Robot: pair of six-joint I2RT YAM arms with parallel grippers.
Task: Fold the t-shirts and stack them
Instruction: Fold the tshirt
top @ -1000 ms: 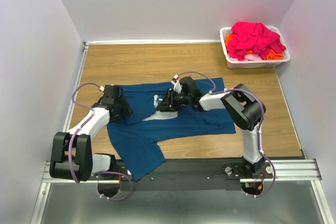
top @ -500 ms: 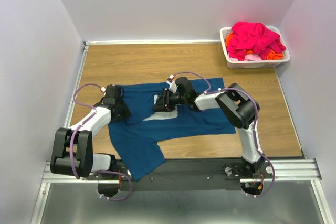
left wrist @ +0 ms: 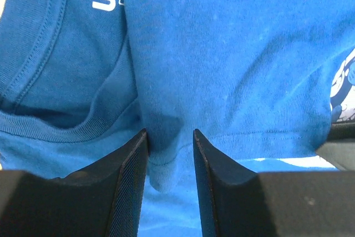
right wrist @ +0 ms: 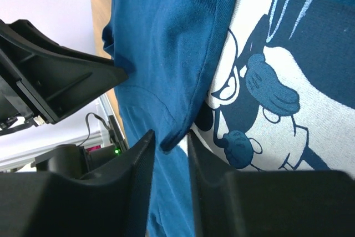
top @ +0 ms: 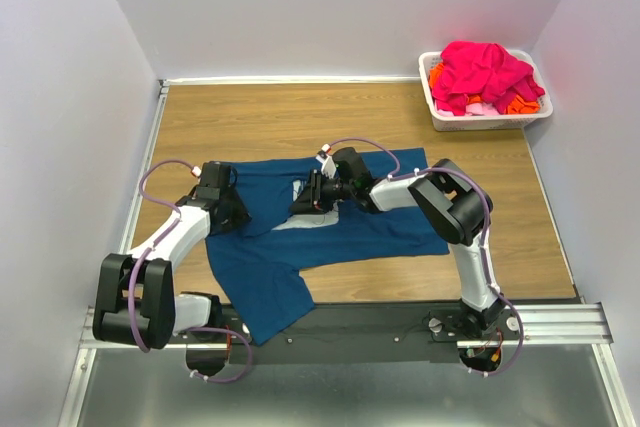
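The dark teal-blue t-shirt (top: 380, 227) lies spread on the wooden table, its lower part hanging over the near edge. Its pale cartoon print (right wrist: 266, 87) is partly covered by a folded-over flap. My left gripper (top: 232, 212) is low over the shirt's left side. In the left wrist view (left wrist: 170, 137) the jaws stand a little apart with a folded hem (left wrist: 161, 165) between them. My right gripper (top: 305, 199) is at the print. In the right wrist view (right wrist: 170, 137) its jaws are slightly apart around the flap's corner (right wrist: 172, 142).
A white plastic basket (top: 440, 119) stands at the back right, holding a magenta-pink shirt (top: 485, 72) and an orange one (top: 520, 102). White walls close in the table on three sides. Bare wood shows behind the teal shirt and to its right.
My right gripper moved left across the shirt towards the left gripper, then stopped. The left gripper stayed nearly in place. The shirt lies much as before.
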